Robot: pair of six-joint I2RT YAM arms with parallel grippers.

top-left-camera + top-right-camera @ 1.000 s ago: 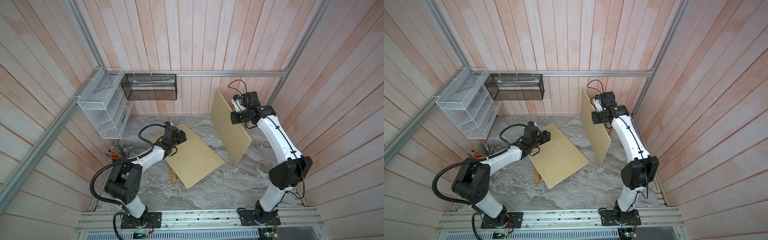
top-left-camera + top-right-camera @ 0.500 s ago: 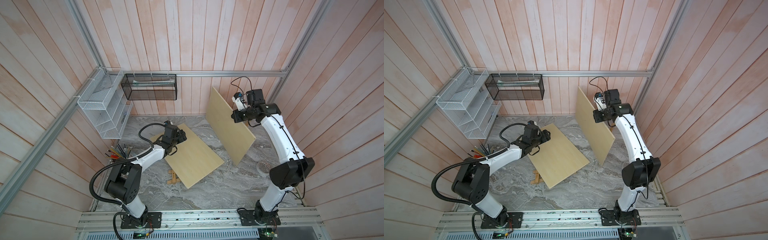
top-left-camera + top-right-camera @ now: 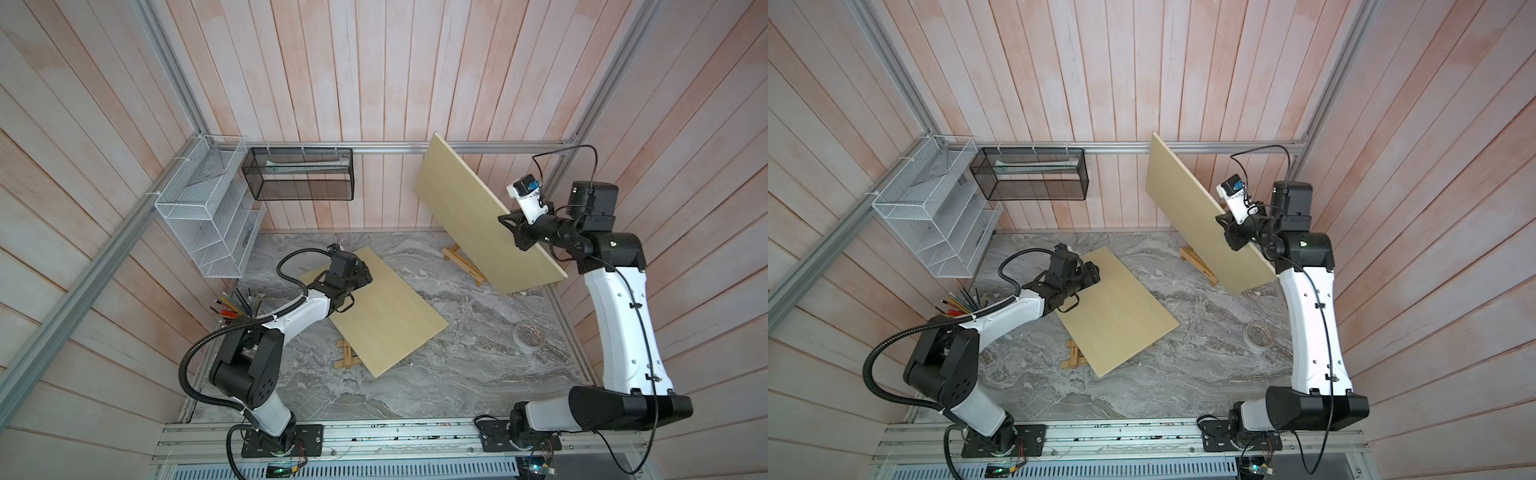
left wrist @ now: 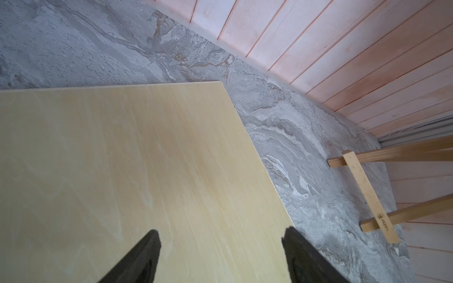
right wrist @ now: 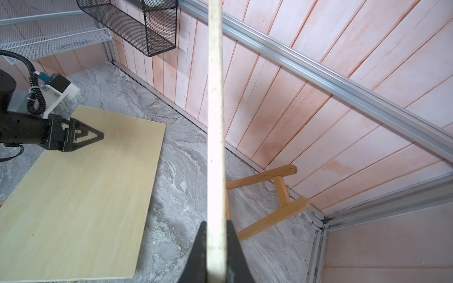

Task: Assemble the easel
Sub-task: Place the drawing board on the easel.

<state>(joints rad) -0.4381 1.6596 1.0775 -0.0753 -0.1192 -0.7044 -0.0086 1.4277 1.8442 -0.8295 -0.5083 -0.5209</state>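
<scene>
- Near easel (image 3: 347,354) lies at the desk's (image 3: 457,374) 8 o'clock, mostly under the flat board (image 3: 386,316).
- Left jaws hover spread over that board's 10 o'clock end, probably placed to lift it off the easel.
- Right jaws pinch the raised board (image 3: 478,216) by its edge at 1 o'clock, tilted clear of the far easel (image 3: 463,262) beneath, near the back wall.

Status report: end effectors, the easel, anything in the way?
Left end effector open, over flat plywood board. Right end effector shut on raised plywood board. Easel by back wall, partly hidden by raised board; second easel partly under flat board.
</scene>
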